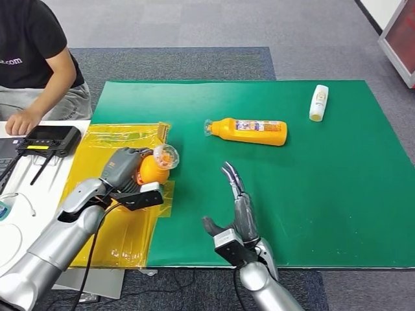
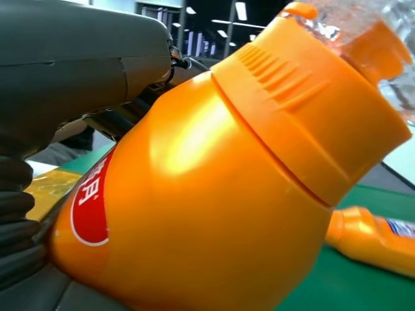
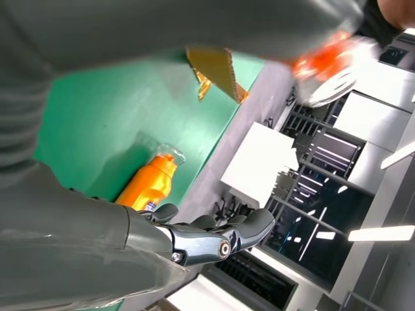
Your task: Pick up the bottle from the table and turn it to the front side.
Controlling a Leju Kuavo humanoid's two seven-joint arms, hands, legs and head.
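Note:
My left hand [image 1: 123, 170] grips an orange bottle [image 1: 155, 166] with a clear wrap over its cap, lifted over the yellow sheet [image 1: 117, 139]. Close up, that bottle [image 2: 205, 188] shows a ribbed orange cap and a red label under my left hand [image 2: 73, 58]. A second orange bottle [image 1: 252, 131] lies on its side on the green mat [image 1: 318, 188], cap toward the left, and appears as the lying bottle [image 3: 146, 184] in the right wrist view. My right hand [image 1: 238, 207] hovers open near the mat's front edge, its fingers [image 3: 215, 236] extended and holding nothing.
A small white bottle [image 1: 318, 102] lies at the mat's far right. A person [image 1: 34, 61] in a black shirt sits at the far left with a hand on a white table [image 1: 19, 214], beside a black router [image 1: 48, 140].

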